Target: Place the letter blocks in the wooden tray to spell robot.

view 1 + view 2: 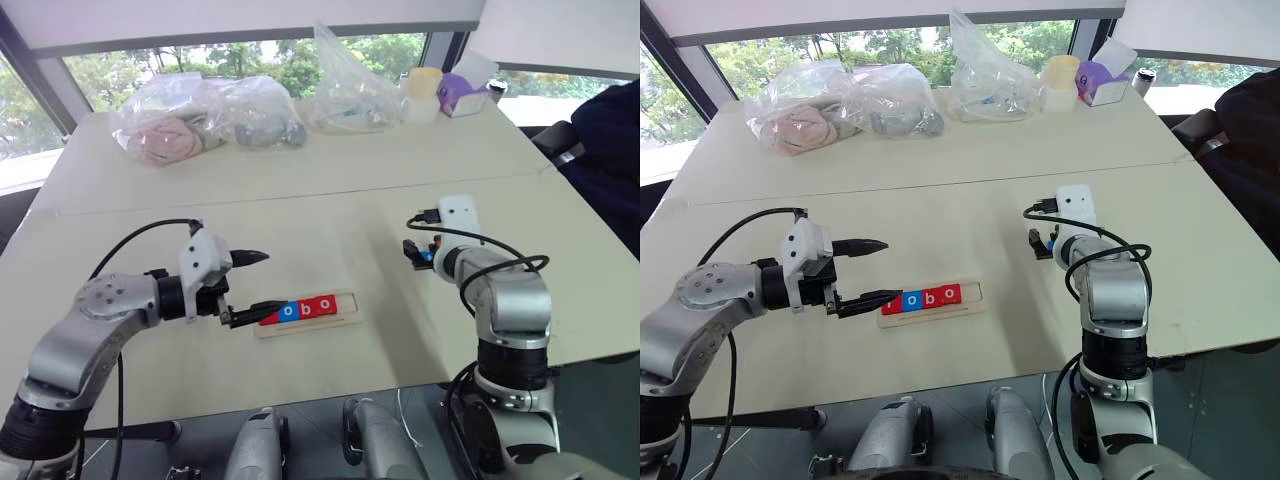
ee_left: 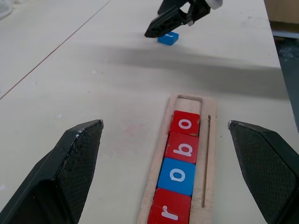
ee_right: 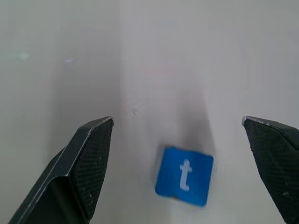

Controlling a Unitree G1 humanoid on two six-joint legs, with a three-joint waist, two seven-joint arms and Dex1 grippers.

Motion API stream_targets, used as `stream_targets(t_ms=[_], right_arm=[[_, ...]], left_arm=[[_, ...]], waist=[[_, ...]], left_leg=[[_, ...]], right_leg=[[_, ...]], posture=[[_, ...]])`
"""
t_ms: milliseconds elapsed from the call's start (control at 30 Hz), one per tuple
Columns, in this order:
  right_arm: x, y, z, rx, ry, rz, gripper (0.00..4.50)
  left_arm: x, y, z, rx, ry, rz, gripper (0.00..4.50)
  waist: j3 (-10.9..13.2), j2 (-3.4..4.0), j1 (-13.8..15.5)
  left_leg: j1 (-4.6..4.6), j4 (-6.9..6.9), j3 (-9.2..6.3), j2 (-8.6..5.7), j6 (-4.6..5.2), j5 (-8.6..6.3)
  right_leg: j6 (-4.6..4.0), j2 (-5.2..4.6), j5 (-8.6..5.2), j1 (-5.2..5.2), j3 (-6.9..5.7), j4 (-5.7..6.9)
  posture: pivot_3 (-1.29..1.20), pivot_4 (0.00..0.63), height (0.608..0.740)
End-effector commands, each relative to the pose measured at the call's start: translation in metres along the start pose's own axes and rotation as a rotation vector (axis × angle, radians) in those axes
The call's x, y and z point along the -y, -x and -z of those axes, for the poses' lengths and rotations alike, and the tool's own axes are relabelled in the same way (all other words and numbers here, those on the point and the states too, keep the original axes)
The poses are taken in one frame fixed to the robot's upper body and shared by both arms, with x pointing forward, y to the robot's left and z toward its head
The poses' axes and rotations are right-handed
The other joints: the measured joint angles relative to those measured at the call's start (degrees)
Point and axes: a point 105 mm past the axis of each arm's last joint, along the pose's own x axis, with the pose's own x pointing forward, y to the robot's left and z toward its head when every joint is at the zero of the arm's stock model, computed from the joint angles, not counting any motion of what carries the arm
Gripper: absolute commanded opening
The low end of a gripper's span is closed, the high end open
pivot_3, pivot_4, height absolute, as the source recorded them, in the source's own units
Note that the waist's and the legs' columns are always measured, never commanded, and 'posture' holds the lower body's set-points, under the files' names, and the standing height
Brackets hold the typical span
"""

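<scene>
The tray (image 2: pixel 210 140) is pale wood, and the four blocks in it run red (image 2: pixel 169 212), blue (image 2: pixel 176 175), red (image 2: pixel 183 148), red (image 2: pixel 185 124), each with a white lowercase letter, reading r, o, b, o. A fifth block (image 3: pixel 184 175), blue with a white t, lies on the cream table (image 1: pixel 330 215), which a thin dark seam crosses. Both the left gripper (image 1: pixel 256 283) and the right gripper (image 2: pixel 163 25) have black fingers (image 2: pixel 70 163) with a fine dotted grain on their inner faces, on silver-grey arms with white wrist housings and black cables.
</scene>
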Motion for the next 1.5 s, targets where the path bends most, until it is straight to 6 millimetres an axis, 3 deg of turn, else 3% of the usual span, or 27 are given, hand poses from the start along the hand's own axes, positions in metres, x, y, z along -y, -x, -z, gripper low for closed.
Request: stream_targets(t_ms=[33,500,600,733,767,1133,1500], right_arm=[[0.006,0.006,-0.001,0.004,-0.053,0.043,4.47],[-0.014,-0.006,0.029,-0.078,-0.117,-0.002,4.47],[-0.016,-0.007,0.03,-0.085,-0.117,-0.012,3.63],[-0.015,-0.006,0.031,-0.087,-0.105,-0.02,1.5],[-0.015,-0.005,0.031,-0.087,-0.101,-0.025,1.14],[-0.027,0.043,0.041,-0.095,0.009,-0.183,1.15],[-0.038,0.062,0.055,-0.065,0.016,-0.202,1.15]], left_arm=[[-0.001,-0.002,-0.009,0.025,-0.048,0.007,4.5],[-0.003,0.0,-0.011,0.021,-0.061,0.005,4.5],[-0.002,-0.001,-0.011,0.023,-0.061,0.002,4.5],[-0.002,-0.001,-0.01,0.025,-0.058,-0.001,4.5],[-0.002,-0.002,-0.01,0.027,-0.057,-0.001,4.5],[0.001,-0.005,-0.007,0.035,-0.039,0.006,4.5],[0.001,-0.007,-0.004,0.029,-0.035,0.035,4.5]], waist=[[0.0,0.0,-0.04],[-0.01,-0.01,-0.37],[-0.01,-0.01,-0.38],[-0.01,-0.01,-0.37],[-0.01,-0.02,-0.35],[-0.01,-0.01,-0.16],[0.0,-0.01,-0.23]], left_leg=[[0.0,0.0,0.0,0.0,0.0,0.0],[0.0,-0.06,-0.07,0.02,0.0,0.0],[0.01,-0.06,-0.06,0.02,0.0,0.0],[0.01,-0.06,-0.08,0.02,0.0,0.0],[0.01,-0.06,-0.08,0.02,0.0,0.0],[-0.14,-0.12,-0.17,0.05,0.0,-0.01],[-0.4,-0.1,-0.18,0.06,-0.01,-0.01]], right_leg=[[0.0,0.0,0.0,0.0,0.0,0.0],[0.07,0.07,-0.05,0.0,-0.02,-0.02],[0.07,0.07,-0.05,0.0,-0.01,-0.03],[0.07,0.07,-0.06,0.0,-0.02,-0.03],[0.08,0.07,-0.06,0.0,-0.02,-0.03],[0.12,0.03,-0.11,-0.07,-0.07,-0.12],[0.13,0.0,-0.11,-0.31,-0.1,-0.15]], posture=[[0.0,0.15,0.74],[0.0,0.15,0.74],[0.0,0.15,0.74],[0.0,0.15,0.74],[0.0,0.15,0.74],[0.0,0.15,0.74],[0.0,0.15,0.74]])
